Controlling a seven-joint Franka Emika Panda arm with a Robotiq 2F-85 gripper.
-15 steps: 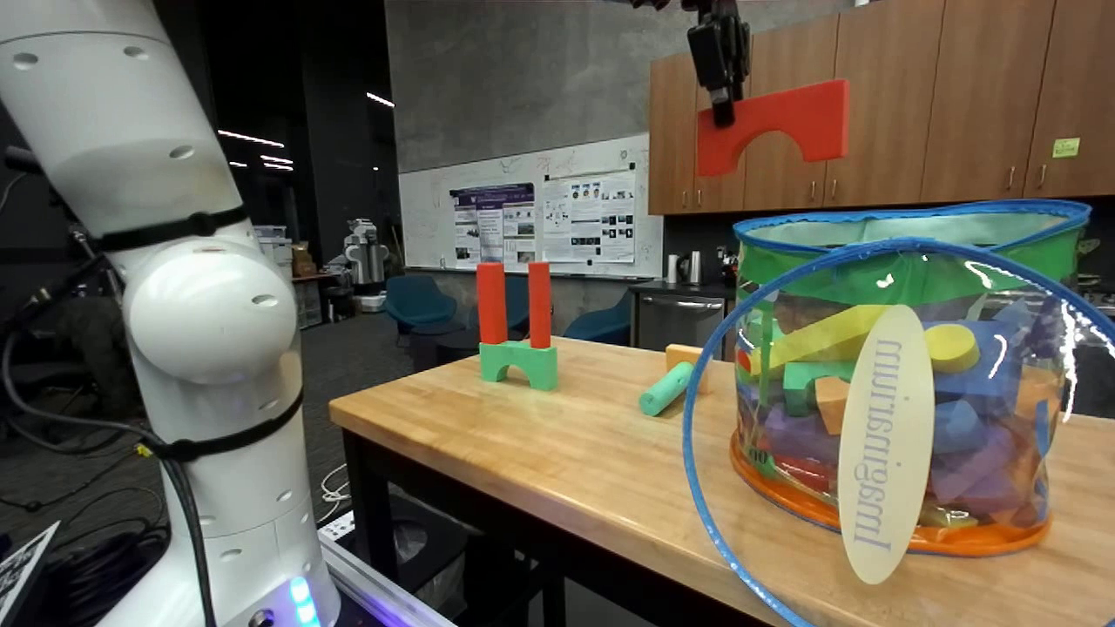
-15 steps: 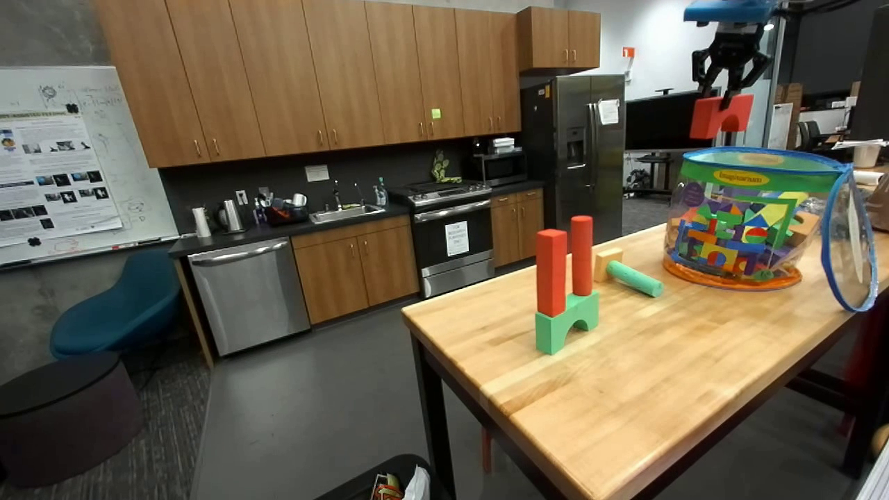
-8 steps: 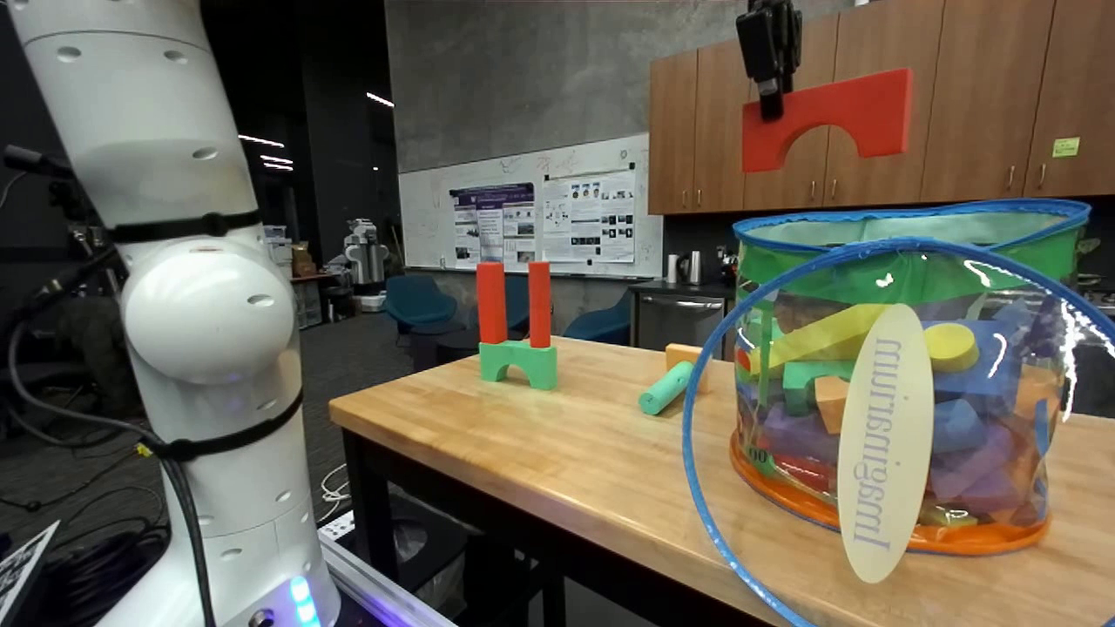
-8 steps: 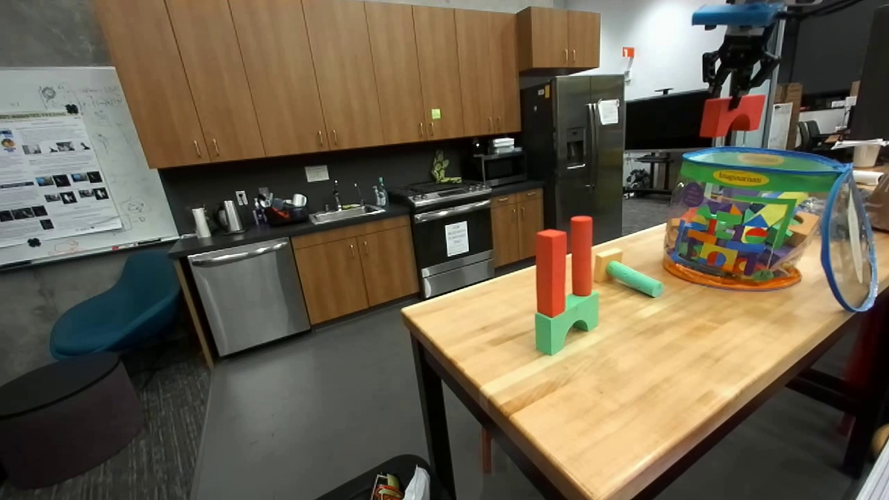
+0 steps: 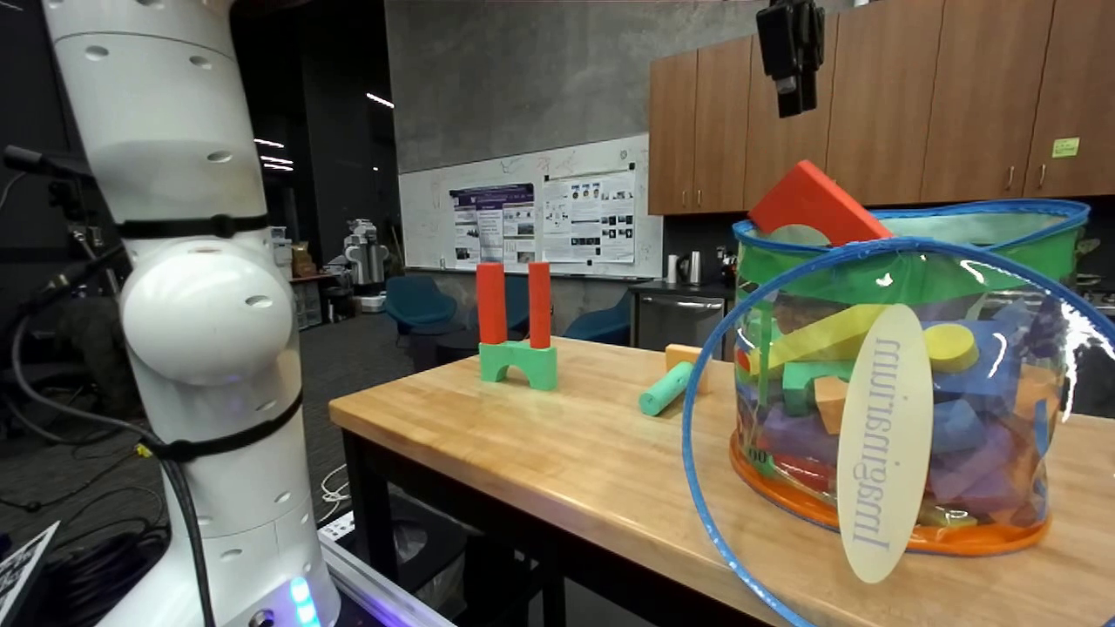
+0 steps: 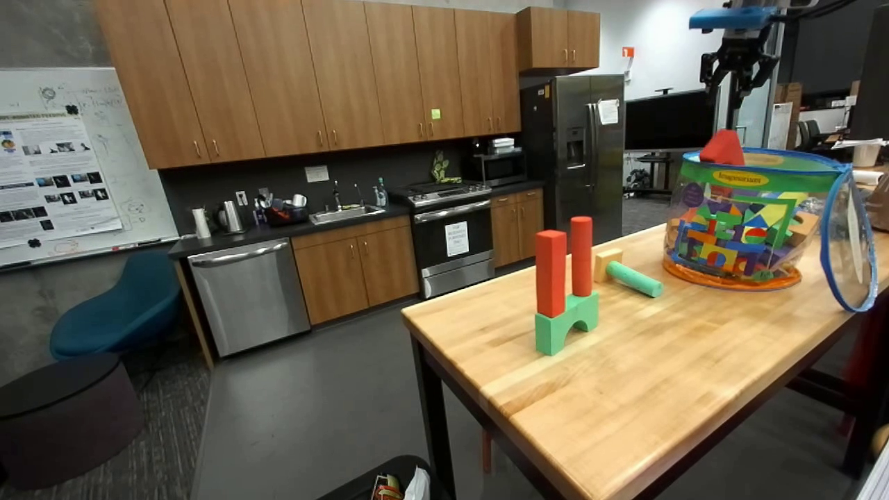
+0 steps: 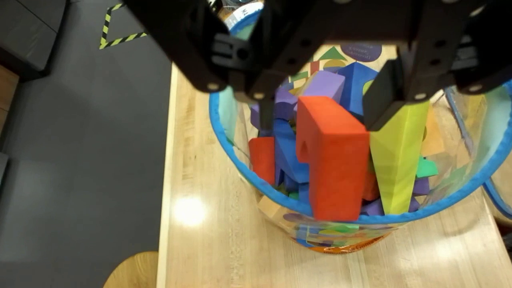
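My gripper (image 5: 793, 103) hangs open above a clear toy bag (image 5: 773, 268) with a green band and blue rim. In the wrist view its two fingers (image 7: 382, 96) stand apart with nothing gripped. Below them a red arch block (image 7: 340, 172) is falling tilted into the bag's mouth, its near end over the rim. Both exterior views show a gap between the fingertips and this red block (image 6: 722, 148). Inside the bag lie many coloured blocks, among them a yellow wedge (image 7: 398, 160), a blue block (image 7: 356, 86) and a purple block (image 7: 324, 85). The bag's lower contents are partly hidden.
On the wooden table (image 6: 660, 375) stands a green arch (image 6: 566, 323) bearing a red square pillar (image 6: 551, 271) and a red round pillar (image 6: 582, 253). A green cylinder (image 6: 634, 279) lies against a pale orange block (image 6: 604, 264). The bag's hooped lid (image 6: 849, 239) hangs open past its side.
The gripper carried the red arch block over the bag, then opened. The block has dropped from the fingers and is now falling tilted into the bag's mouth.
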